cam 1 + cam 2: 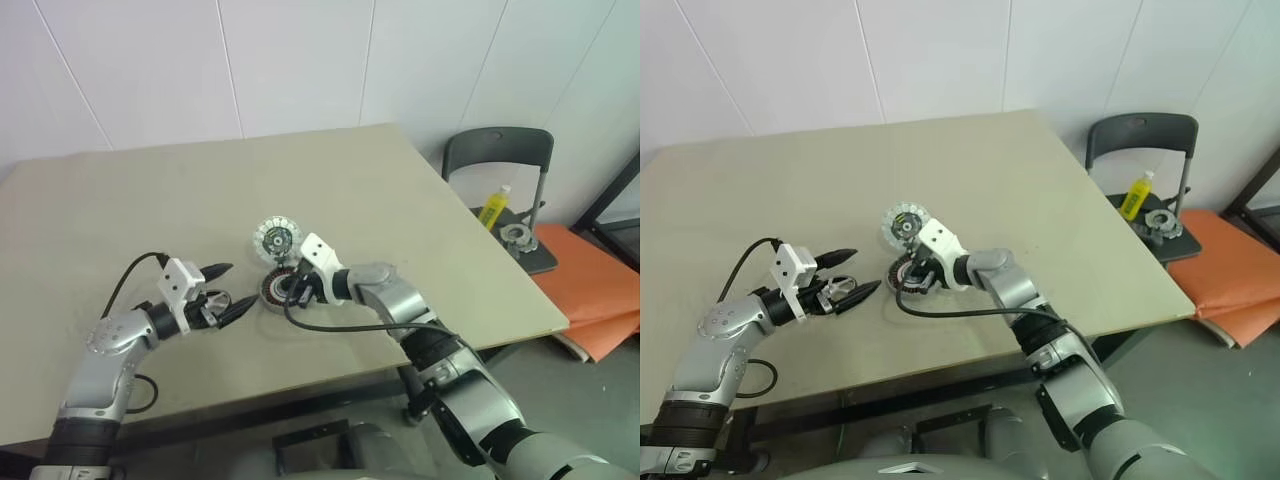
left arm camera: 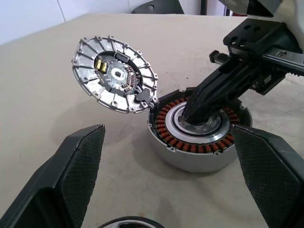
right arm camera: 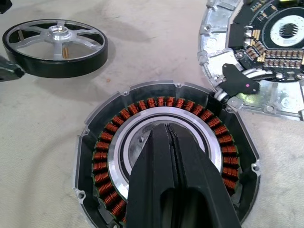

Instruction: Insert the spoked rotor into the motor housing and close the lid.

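The motor housing (image 3: 99, 156) sits near the table's middle, its copper winding ring around a silver centre. The lid (image 2: 114, 73) stands tilted open at the housing's far rim, joined to it by a black hinge, with its segmented face showing. My right gripper (image 3: 171, 142) is shut with nothing between its fingers, and the tips rest down in the housing's silver centre. The spoked rotor (image 3: 54, 45) lies flat on the table to the left of the housing. My left gripper (image 1: 236, 285) is open, with its fingers (image 2: 71, 171) spread on either side of the rotor and pointing at the housing.
The tan table (image 1: 420, 220) has open room all around the parts; its front edge is close below my arms. A grey chair (image 1: 500, 155) at the right holds a yellow bottle (image 1: 494, 206) and a metal part. Orange padding (image 1: 590, 275) lies on the floor.
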Available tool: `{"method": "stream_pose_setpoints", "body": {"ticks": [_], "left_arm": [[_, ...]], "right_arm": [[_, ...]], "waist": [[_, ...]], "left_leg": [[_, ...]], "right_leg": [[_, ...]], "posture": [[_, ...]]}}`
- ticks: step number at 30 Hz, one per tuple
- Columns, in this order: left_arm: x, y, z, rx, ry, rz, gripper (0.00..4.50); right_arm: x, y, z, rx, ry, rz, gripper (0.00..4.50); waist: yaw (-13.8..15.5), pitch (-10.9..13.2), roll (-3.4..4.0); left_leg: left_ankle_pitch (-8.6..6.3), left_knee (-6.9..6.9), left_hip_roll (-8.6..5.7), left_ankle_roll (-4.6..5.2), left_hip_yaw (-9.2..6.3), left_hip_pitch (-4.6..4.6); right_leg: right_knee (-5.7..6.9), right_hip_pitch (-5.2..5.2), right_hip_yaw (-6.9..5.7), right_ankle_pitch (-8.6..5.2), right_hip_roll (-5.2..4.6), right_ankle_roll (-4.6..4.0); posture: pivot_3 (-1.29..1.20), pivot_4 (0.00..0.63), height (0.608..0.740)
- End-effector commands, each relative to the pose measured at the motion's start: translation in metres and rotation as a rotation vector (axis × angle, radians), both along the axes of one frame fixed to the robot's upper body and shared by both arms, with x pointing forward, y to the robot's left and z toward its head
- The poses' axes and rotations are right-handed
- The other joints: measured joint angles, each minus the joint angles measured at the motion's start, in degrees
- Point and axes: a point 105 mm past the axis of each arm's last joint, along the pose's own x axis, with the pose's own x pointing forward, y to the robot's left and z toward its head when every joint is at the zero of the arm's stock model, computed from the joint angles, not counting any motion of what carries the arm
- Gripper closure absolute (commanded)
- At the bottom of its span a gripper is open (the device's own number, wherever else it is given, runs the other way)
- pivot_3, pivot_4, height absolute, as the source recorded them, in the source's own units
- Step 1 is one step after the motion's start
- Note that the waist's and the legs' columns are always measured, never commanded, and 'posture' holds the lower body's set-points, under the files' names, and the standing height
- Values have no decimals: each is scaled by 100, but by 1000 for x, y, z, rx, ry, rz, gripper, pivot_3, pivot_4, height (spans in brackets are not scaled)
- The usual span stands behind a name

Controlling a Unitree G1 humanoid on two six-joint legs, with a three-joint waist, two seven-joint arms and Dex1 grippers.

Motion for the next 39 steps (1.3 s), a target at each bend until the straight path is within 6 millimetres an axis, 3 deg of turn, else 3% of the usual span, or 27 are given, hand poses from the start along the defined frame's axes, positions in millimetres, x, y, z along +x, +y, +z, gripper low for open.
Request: {"method": "stream_pose_setpoints", "body": {"ticks": [1,5,9,14,22,29,34,39], "left_arm": [[5,1,13,6,-57,7,0],[6,1,13,3,-60,9,0],[5,5,23,-52,-65,33,0],[-7,11,27,-90,-15,47,0],[-52,24,21,-208,154,151,0],[-90,28,14,-533,366,299,0],[-102,20,-18,-688,642,408,0],[-95,23,-29,-845,789,538,0]], "right_arm": [[-11,-4,-13,-76,-1,65,4479],[-6,-3,-8,-34,-21,42,4479],[2,10,31,185,-32,9,4479],[-7,11,53,252,-78,133,4479],[-25,-17,59,201,-93,336,4479],[-24,-42,60,138,-111,377,4479],[-31,-45,68,131,-129,444,4479],[-29,-45,71,125,-149,449,4479]], "waist": [[2,-2,0],[4,-8,-2],[4,-7,-2],[-10,-6,-1],[-13,-5,1],[0,-3,0],[-3,1,3],[-4,4,-1]], "left_leg": [[0,0,0,0,0,1],[0,1,0,0,0,11],[1,7,0,0,-1,15],[1,7,2,0,-2,16],[0,6,11,0,0,15],[0,6,13,-2,0,26],[-1,5,8,-3,0,49],[-4,-2,7,-7,-7,79]], "right_leg": [[0,1,0,0,0,0],[2,9,0,-2,0,2],[23,8,1,-13,0,18],[31,4,1,-13,3,19],[27,3,1,-15,-5,17],[27,6,3,-19,-5,14],[27,17,2,-21,-4,13],[12,25,1,-21,-5,13]], "posture": [[0,0,740],[0,0,740],[0,0,740],[0,0,740],[0,0,740],[0,0,740],[0,0,740],[0,0,740]]}}
